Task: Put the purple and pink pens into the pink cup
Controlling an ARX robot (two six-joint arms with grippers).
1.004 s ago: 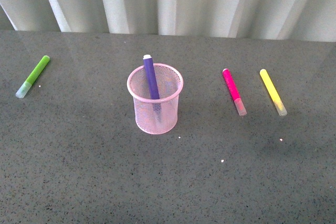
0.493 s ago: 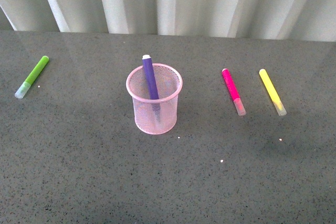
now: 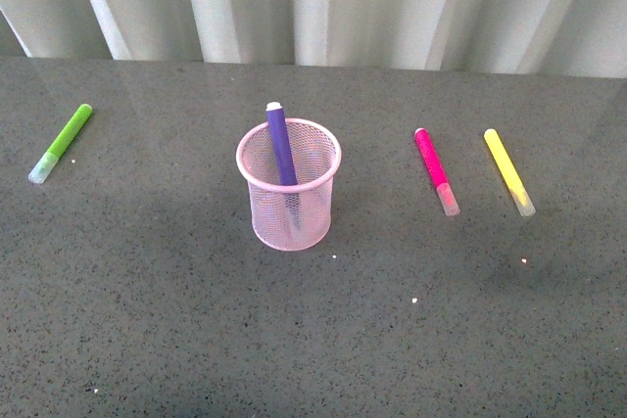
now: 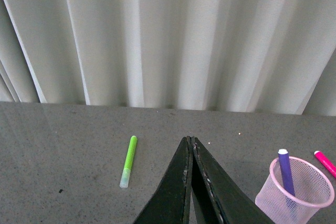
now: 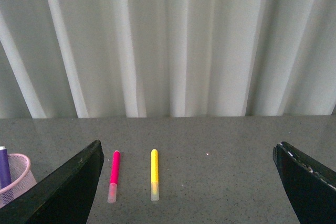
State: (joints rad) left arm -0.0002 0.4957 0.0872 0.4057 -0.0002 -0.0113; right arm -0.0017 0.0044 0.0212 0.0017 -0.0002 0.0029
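The pink cup [image 3: 288,184] stands upright mid-table, and the purple pen [image 3: 281,147] leans inside it with its tip poking above the rim. To the cup's right the pink pen [image 3: 436,170] lies flat on the table. Neither arm shows in the front view. In the left wrist view my left gripper [image 4: 189,141] is shut with nothing in it, back from the cup [image 4: 294,190] with the purple pen [image 4: 286,171]. In the right wrist view my right gripper [image 5: 189,153] is wide open, well back from the pink pen [image 5: 113,175]; the cup [image 5: 14,178] shows at the frame's edge.
A yellow marker [image 3: 509,171] lies just right of the pink pen, roughly parallel to it. A lime-green marker [image 3: 61,142] lies far left. The dark speckled table [image 3: 313,340] ends at a pale pleated curtain [image 3: 323,2] at the back.
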